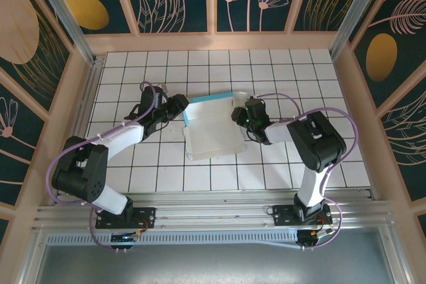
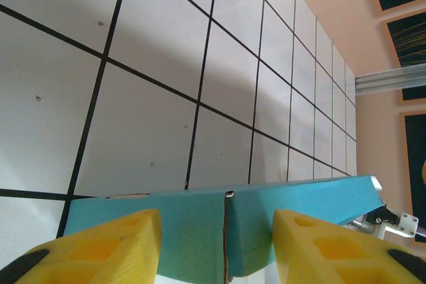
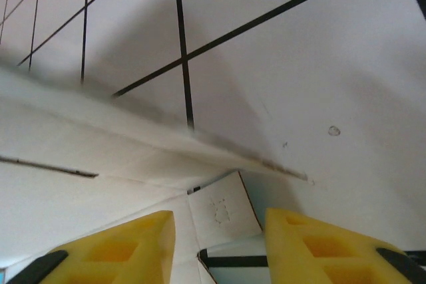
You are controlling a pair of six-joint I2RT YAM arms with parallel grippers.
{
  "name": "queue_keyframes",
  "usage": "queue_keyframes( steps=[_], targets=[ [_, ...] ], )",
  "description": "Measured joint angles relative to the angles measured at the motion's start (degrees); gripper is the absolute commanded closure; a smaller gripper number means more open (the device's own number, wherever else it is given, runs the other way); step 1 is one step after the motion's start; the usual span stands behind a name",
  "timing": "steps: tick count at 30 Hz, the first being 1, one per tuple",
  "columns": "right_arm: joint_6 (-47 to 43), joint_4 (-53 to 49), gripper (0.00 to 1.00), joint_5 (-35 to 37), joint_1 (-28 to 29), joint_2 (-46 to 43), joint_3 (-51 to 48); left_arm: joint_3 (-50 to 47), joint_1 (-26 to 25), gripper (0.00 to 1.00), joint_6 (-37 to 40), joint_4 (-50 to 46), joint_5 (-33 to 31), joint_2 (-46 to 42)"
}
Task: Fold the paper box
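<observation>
The paper box (image 1: 212,136) lies in the middle of the tiled table with its white side up. Its turquoise back flap (image 1: 210,102) stands raised along the far edge. My left gripper (image 1: 181,107) is at the box's far-left corner. In the left wrist view this gripper (image 2: 216,247) is open, and the turquoise wall (image 2: 306,197) with a vertical seam crosses the gap. My right gripper (image 1: 237,115) is at the far-right corner. It (image 3: 219,247) is open too, with a small white tab (image 3: 223,211) between its fingers under a long white flap (image 3: 100,144).
The white tiled table (image 1: 286,71) has free room behind and to both sides of the box. Wooden walls (image 1: 73,98) close it in on three sides. An aluminium rail (image 1: 213,211) runs along the near edge by the arm bases.
</observation>
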Motion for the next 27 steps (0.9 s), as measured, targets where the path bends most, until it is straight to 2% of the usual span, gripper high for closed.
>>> queue_keyframes(
  steps=[6, 16, 22, 27],
  targets=[
    [0.0, 0.6, 0.51, 1.1, 0.0, 0.0, 0.0, 0.2, 0.0, 0.53, 0.0, -0.2, 0.0, 0.0],
    [2.3, 5.4, 0.76, -1.5, -0.1, 1.7, -0.4, 0.2, 0.0, 0.53, 0.0, -0.2, 0.0, 0.0],
    [2.3, 8.2, 0.81, -2.5, 0.0, 1.6, -0.9, 0.2, 0.0, 0.53, 0.4, -0.2, 0.0, 0.0],
    [0.9, 9.2, 0.81, -4.5, 0.7, 1.6, -0.9, 0.5, -0.3, 0.53, 0.4, -0.2, 0.1, 0.5]
  ],
)
